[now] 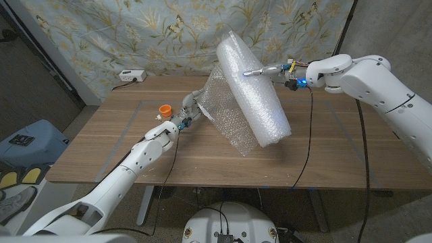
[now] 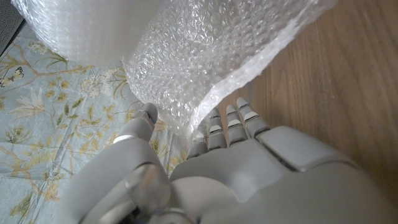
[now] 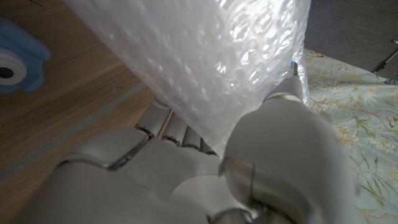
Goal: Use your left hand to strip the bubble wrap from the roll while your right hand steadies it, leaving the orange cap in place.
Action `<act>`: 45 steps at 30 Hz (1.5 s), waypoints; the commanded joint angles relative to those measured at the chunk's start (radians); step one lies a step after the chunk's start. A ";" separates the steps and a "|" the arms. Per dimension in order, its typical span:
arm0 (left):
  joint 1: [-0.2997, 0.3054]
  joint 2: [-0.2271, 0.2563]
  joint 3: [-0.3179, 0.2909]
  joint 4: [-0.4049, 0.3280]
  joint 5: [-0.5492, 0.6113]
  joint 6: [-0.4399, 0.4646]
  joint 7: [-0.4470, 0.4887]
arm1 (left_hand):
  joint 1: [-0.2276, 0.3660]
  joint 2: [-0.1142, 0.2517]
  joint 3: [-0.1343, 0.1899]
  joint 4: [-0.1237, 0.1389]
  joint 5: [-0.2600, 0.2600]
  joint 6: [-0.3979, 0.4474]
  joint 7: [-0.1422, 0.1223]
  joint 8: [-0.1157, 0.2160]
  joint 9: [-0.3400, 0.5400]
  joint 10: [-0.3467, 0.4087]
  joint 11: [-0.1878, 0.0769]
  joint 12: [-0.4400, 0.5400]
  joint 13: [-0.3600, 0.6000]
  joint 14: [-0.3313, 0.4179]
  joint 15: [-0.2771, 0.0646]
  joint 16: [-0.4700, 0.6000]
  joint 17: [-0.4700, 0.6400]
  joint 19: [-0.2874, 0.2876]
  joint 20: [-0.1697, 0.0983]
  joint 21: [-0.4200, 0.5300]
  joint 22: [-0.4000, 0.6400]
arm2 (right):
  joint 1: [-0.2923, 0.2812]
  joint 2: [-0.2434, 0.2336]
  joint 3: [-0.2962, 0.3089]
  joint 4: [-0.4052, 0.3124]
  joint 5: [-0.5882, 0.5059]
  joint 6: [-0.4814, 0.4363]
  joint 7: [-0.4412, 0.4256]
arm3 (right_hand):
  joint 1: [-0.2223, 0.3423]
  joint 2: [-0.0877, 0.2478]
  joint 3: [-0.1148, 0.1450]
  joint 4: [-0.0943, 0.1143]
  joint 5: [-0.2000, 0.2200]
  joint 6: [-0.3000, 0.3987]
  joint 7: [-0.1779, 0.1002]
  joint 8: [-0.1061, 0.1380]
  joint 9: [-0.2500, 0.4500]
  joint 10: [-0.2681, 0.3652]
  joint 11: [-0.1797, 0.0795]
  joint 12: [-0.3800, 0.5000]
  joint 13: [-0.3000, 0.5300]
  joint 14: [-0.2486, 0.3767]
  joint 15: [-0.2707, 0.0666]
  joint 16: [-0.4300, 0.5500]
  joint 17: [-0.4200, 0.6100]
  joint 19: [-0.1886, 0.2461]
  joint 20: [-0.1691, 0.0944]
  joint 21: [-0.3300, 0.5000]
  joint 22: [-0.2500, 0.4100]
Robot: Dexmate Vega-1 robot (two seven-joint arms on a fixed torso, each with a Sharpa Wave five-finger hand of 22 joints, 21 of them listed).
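Note:
A thick roll of bubble wrap point(image 1: 253, 88) leans tilted over the middle of the wooden table point(image 1: 324, 148), its lower end near the table. A loose sheet point(image 1: 219, 108) hangs off its left side down toward the table. My left hand point(image 1: 187, 113) pinches the sheet's edge point(image 2: 186, 93) between thumb and fingers point(image 2: 233, 121). My right hand point(image 1: 273, 69) grips the roll high up, thumb on its front; in the right wrist view the roll point(image 3: 211, 56) sits between fingers point(image 3: 168, 124) and thumb. An orange cap point(image 1: 164, 109) stands on the table left of my left hand.
A white power strip point(image 1: 131, 75) lies at the table's far left edge. A floral cloth point(image 1: 135, 34) hangs behind the table. A blue object point(image 1: 30, 142) sits on the floor at left. Bare wood lies along the table's near side and right half.

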 commanded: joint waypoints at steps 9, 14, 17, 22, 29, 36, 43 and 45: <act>-0.004 -0.037 0.011 0.037 -0.013 -0.009 -0.018 | 0.015 0.005 -0.007 -0.003 0.008 -0.002 -0.008 0.000 0.005 0.008 0.003 0.001 0.004 0.012 -0.002 0.004 0.003 0.006 0.001 -0.003 0.005 | -0.059 -0.001 0.057 0.023 0.141 0.050 -0.067 | 0.048 0.057 0.004 -0.005 -0.013 0.018 0.005 0.000 0.005 0.015 0.000 0.013 0.010 0.038 -0.073 0.009 0.014 0.017 0.000 0.010 0.002; -0.004 -0.048 0.010 0.047 -0.018 -0.013 -0.023 | 0.016 0.005 -0.008 -0.003 0.008 -0.002 -0.009 0.000 0.005 0.009 0.002 0.000 0.005 0.015 -0.001 0.005 0.003 0.007 0.001 -0.004 0.005 | -0.062 0.004 0.061 0.035 0.161 0.067 -0.068 | 0.049 0.058 0.005 -0.005 -0.016 0.022 0.004 -0.001 0.006 0.018 0.000 0.016 0.012 0.041 -0.074 0.009 0.017 0.021 -0.001 0.012 0.003; -0.006 -0.053 0.010 0.056 -0.020 -0.015 -0.028 | 0.017 0.006 -0.009 -0.003 0.008 -0.002 -0.009 0.000 0.005 0.009 0.002 0.000 0.005 0.015 -0.001 0.005 0.003 0.007 0.001 -0.005 0.005 | -0.063 0.006 0.062 0.039 0.171 0.075 -0.072 | 0.049 0.060 0.005 -0.005 -0.017 0.025 0.004 -0.001 0.006 0.021 0.000 0.018 0.013 0.044 -0.075 0.009 0.019 0.022 -0.001 0.013 0.003; -0.010 -0.063 0.009 0.070 -0.023 -0.019 -0.035 | 0.018 0.006 -0.011 -0.003 0.009 -0.002 -0.010 0.001 0.005 0.010 0.002 0.000 0.005 0.018 -0.001 0.005 0.004 0.007 0.001 -0.006 0.005 | -0.061 0.012 0.061 0.051 0.186 0.089 -0.064 | 0.053 0.062 0.007 -0.006 -0.020 0.028 0.007 -0.002 0.007 0.022 0.001 0.020 0.015 0.048 -0.077 0.010 0.023 0.026 0.000 0.016 0.003; -0.027 -0.075 0.013 0.097 -0.027 -0.014 -0.053 | 0.019 0.007 -0.013 -0.003 0.009 0.001 -0.010 0.002 0.005 0.012 0.002 0.001 0.005 0.021 -0.003 0.006 0.004 0.008 0.001 -0.006 0.005 | -0.049 0.026 0.053 0.064 0.202 0.092 -0.067 | 0.055 0.064 0.008 -0.007 -0.025 0.033 0.007 -0.003 0.008 0.027 0.001 0.023 0.015 0.054 -0.072 0.007 0.025 0.030 0.000 0.018 0.003; -0.049 -0.101 0.011 0.132 -0.043 -0.012 -0.082 | 0.020 0.007 -0.016 -0.002 0.009 0.009 -0.012 0.005 0.005 0.016 0.001 0.002 0.006 0.026 -0.004 0.007 0.004 0.010 0.003 -0.008 0.005 | -0.039 0.047 0.041 0.078 0.211 0.103 -0.071 | 0.060 0.065 0.011 -0.010 -0.029 0.040 0.012 -0.003 0.010 0.032 0.001 0.026 0.017 0.063 -0.073 0.008 0.028 0.040 -0.001 0.023 0.003; -0.060 -0.117 0.008 0.106 -0.080 0.022 -0.106 | 0.031 0.007 -0.022 -0.007 0.011 0.050 -0.015 0.017 0.005 0.043 -0.002 0.010 0.006 0.053 -0.012 0.012 0.003 0.038 0.003 -0.003 0.005 | -0.010 0.062 0.015 0.106 0.199 0.106 -0.051 | 0.062 0.068 0.013 -0.010 -0.033 0.042 0.011 -0.005 0.011 0.035 -0.001 0.027 0.017 0.067 -0.074 0.008 0.032 0.041 -0.002 0.025 0.003; -0.059 -0.117 0.007 0.092 -0.091 0.041 -0.099 | 0.034 0.006 -0.023 -0.009 0.012 0.055 -0.011 0.017 0.005 0.043 -0.002 0.010 0.006 0.057 -0.010 0.012 0.003 0.045 0.006 -0.002 0.005 | -0.007 0.065 0.013 0.111 0.198 0.107 -0.051 | 0.061 0.071 0.014 -0.009 -0.034 0.043 0.010 -0.005 0.011 0.034 -0.002 0.027 0.016 0.066 -0.075 0.006 0.033 0.040 -0.002 0.025 0.003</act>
